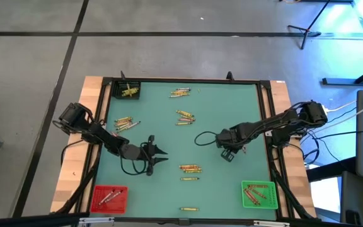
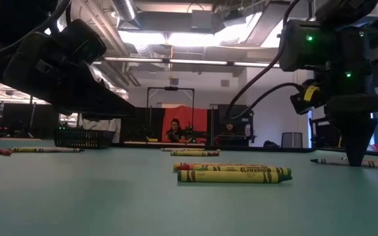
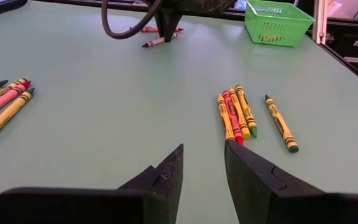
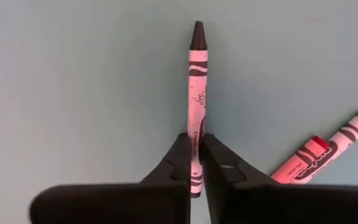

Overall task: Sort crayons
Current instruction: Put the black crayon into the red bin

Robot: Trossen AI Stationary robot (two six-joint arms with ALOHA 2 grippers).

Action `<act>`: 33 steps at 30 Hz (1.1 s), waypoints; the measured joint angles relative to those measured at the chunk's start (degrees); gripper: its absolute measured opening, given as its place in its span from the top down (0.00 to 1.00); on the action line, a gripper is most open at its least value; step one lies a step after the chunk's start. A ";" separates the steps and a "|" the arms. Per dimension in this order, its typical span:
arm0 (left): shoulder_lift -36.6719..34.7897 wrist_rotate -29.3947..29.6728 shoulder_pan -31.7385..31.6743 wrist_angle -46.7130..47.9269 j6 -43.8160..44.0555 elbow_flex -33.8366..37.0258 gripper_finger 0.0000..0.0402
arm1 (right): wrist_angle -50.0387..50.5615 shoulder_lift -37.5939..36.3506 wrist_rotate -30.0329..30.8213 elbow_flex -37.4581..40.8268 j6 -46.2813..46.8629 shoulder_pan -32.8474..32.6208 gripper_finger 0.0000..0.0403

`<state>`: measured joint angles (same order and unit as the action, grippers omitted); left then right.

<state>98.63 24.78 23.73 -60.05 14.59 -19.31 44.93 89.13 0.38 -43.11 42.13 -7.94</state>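
Right gripper (image 4: 196, 163) pointing straight down at the green table (image 1: 219, 113), right of centre in the high view, fingers nearly closed just above a dark-tipped crayon (image 4: 197, 93) lying flat, a second red crayon (image 4: 325, 152) resting just beside. Left gripper (image 1: 159, 155) hovering at lower centre-left, fingers (image 3: 166, 177) spread apart, aiming toward a cluster of yellow and red crayons (image 3: 235, 113) near it. Reading "Crayola" on the nearest yellow crayon (image 2: 233, 175) in the low view; other wrapper writing too small to make out.
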 joint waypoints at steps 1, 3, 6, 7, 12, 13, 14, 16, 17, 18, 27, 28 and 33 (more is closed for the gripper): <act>0.00 0.02 0.00 0.02 0.00 0.00 0.75 | -0.10 0.01 0.02 0.00 -0.79 0.00 0.95; 0.00 0.02 0.00 0.00 0.00 0.00 0.75 | -0.06 0.06 -0.06 -0.13 -3.32 0.00 0.94; 0.00 0.02 0.00 0.00 -0.03 0.00 0.75 | -0.37 -0.83 -0.02 -0.13 -6.58 0.00 0.96; 0.00 0.02 -0.02 0.00 -0.13 0.00 0.75 | -0.63 -1.15 0.07 -0.08 -7.40 0.00 0.97; 0.00 0.86 -0.72 -0.57 0.33 -0.02 0.75 | -6.78 -3.34 4.52 -0.15 -10.72 -1.31 0.97; 0.00 0.87 -0.92 -0.55 0.33 -0.17 0.74 | -7.58 -3.57 4.97 -0.03 -11.46 -2.01 0.97; 0.00 0.87 -1.12 -0.55 0.35 -0.40 0.73 | -9.48 -3.59 4.93 -0.01 -12.41 -2.72 0.98; 0.00 0.83 -1.64 -0.46 0.79 -1.00 0.70 | -13.77 -3.49 4.88 -0.07 -14.08 -4.04 0.99; 0.00 0.85 -1.96 -0.46 1.20 -1.44 0.68 | -15.48 -3.53 5.31 -0.07 -14.88 -4.60 0.99; 0.00 0.88 -2.21 -0.47 1.37 -1.87 0.66 | -17.91 -3.55 5.84 -0.07 -15.65 -5.16 0.99; 0.00 -0.96 -3.65 5.82 0.53 -8.98 0.59 | -42.27 -2.94 10.47 -0.17 -26.82 -8.61 0.99; 0.00 -1.02 -3.63 6.58 -0.59 -9.88 0.59 | -44.54 -2.73 10.79 -0.15 -28.14 -8.60 0.99; 0.00 -1.24 -3.63 8.61 -4.98 -13.39 0.59 | -58.91 1.25 11.22 -0.15 -35.27 -8.57 0.99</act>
<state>98.63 23.54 20.10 -51.44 9.61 -32.70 -13.98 90.38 11.60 -43.27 6.86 -16.51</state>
